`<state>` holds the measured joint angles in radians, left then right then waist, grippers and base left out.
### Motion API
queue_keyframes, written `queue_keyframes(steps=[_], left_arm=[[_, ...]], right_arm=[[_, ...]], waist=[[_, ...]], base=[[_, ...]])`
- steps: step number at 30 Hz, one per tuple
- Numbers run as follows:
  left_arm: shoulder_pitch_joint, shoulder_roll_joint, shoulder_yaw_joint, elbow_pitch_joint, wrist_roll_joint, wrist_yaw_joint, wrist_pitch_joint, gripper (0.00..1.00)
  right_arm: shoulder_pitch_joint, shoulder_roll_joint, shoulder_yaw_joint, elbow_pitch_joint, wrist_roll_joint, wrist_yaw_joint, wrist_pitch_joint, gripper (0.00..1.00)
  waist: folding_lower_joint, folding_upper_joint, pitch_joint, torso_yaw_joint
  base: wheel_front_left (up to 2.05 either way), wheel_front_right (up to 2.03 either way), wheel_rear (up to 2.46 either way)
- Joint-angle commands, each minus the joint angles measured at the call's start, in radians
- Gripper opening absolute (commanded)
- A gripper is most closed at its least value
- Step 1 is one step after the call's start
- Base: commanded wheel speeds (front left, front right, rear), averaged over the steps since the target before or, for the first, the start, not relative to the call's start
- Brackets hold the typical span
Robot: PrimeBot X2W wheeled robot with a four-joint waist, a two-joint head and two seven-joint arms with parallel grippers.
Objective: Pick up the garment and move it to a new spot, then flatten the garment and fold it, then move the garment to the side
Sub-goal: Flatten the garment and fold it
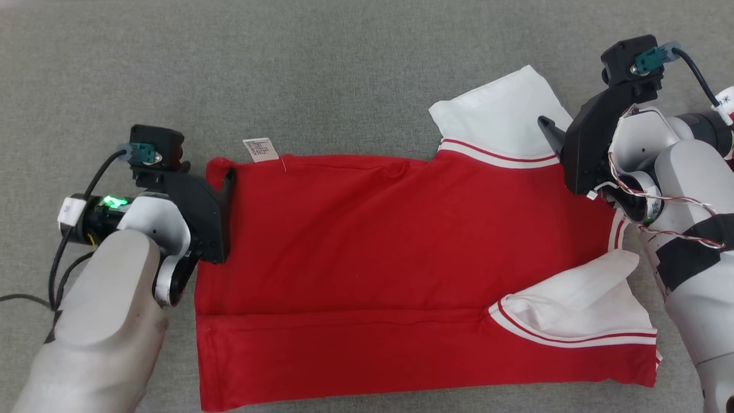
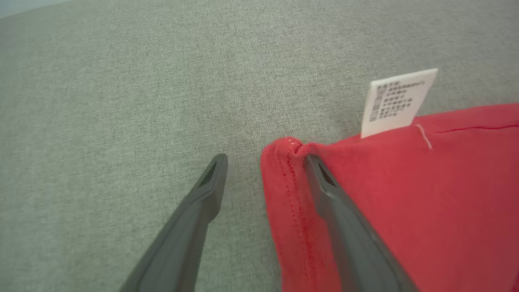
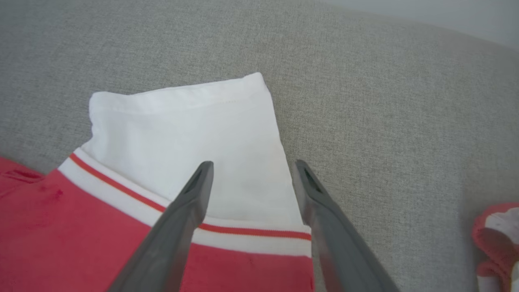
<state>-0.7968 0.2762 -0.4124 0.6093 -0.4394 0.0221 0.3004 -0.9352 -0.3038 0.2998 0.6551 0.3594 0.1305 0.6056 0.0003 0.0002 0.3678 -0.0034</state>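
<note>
I see the garment [image 1: 367, 246] lying flat on the grey surface [image 1: 344, 69], long axis across my view. Its hem is toward my left and its white sleeves toward my right. The near edge is folded up in a long strip. The left gripper [image 2: 264, 162] sits at the far hem corner beside the care label [image 1: 260, 149], jaws moderately apart, holding nothing, one finger on red cloth, the other over grey. The right gripper [image 3: 253, 165] is spread likewise, astride the outer edge of the far sleeve [image 1: 504, 123]. Bare grey lies beyond the far edge and off to the left.
</note>
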Motion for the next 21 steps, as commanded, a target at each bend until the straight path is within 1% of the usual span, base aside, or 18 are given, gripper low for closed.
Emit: queue_keyframes(steps=[1, 4, 5, 6, 8, 12, 17, 21], left_arm=[[-0.018, -0.004, -0.007, 0.011, 0.003, -0.003, -0.006, 1.00], [-0.029, -0.009, -0.025, 0.041, 0.023, -0.002, -0.017, 1.00], [-0.030, -0.009, -0.034, 0.050, 0.031, -0.001, -0.021, 0.85], [-0.031, -0.012, -0.040, 0.058, 0.037, 0.002, -0.026, 0.00], [-0.030, -0.021, -0.051, 0.075, 0.044, 0.008, -0.025, 0.00], [-0.025, -0.046, -0.072, 0.091, 0.057, 0.019, -0.048, 0.00], [-0.015, -0.083, -0.088, 0.109, 0.048, 0.016, -0.072, 0.00], [-0.028, -0.099, -0.094, 0.116, 0.042, 0.011, -0.088, 0.00]], right_arm=[[-0.014, -0.004, 0.007, 0.014, 0.008, 0.000, -0.011, 1.00], [-0.029, -0.011, 0.025, 0.048, 0.022, 0.000, -0.030, 1.00], [-0.033, -0.013, 0.029, 0.058, 0.025, 0.000, -0.037, 1.00], [-0.036, -0.016, 0.033, 0.068, 0.030, 0.000, -0.042, 1.00], [-0.044, -0.028, 0.036, 0.084, 0.038, 0.000, -0.057, 1.00], [-0.058, -0.048, 0.034, 0.100, 0.036, 0.000, -0.122, 1.00], [-0.090, -0.065, 0.028, 0.145, 0.025, 0.000, -0.168, 1.00], [-0.120, -0.065, 0.020, 0.191, 0.007, 0.000, -0.191, 1.00]], waist=[[-0.0003, -0.0002, 0.017, 0.001], [-0.0003, -0.0002, 0.025, 0.006], [-0.0003, -0.0002, 0.027, 0.008], [-0.0003, -0.0002, 0.028, 0.011], [-0.0003, -0.0002, 0.033, 0.019], [-0.0003, -0.0002, 0.047, 0.042], [-0.0003, -0.0002, 0.064, 0.071], [-0.0003, -0.0002, 0.083, 0.096]], base=[[0.00, 0.00, 0.00], [0.00, 0.00, 0.00], [0.00, 0.00, 0.00], [0.00, 0.00, 0.00], [0.00, 0.00, 0.00], [0.00, 0.00, 0.00], [0.00, 0.00, 0.00], [0.00, 0.00, 0.00]])
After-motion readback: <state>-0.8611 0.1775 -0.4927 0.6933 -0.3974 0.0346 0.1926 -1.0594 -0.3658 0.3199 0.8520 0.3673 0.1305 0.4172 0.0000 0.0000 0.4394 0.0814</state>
